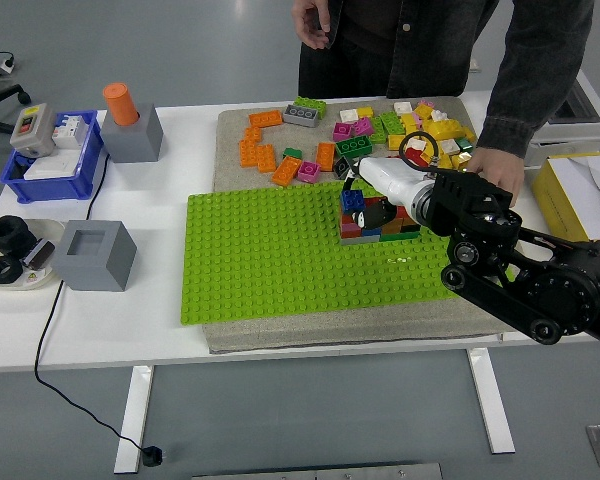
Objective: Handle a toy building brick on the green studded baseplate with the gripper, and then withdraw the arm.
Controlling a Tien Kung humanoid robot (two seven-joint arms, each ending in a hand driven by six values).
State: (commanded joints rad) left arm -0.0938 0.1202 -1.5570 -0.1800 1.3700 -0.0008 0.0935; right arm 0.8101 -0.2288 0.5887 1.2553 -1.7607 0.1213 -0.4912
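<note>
Reaching from the right, the white right hand pinches a small blue brick atop the red-and-green stack on the green baseplate.

Single head view: high, facing down over table.

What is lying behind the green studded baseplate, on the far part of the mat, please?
Behind the green baseplate loose bricks are scattered: an orange cluster, pink ones and yellow ones. The right hand and the person's hand cover some of the bricks at the right.
</note>
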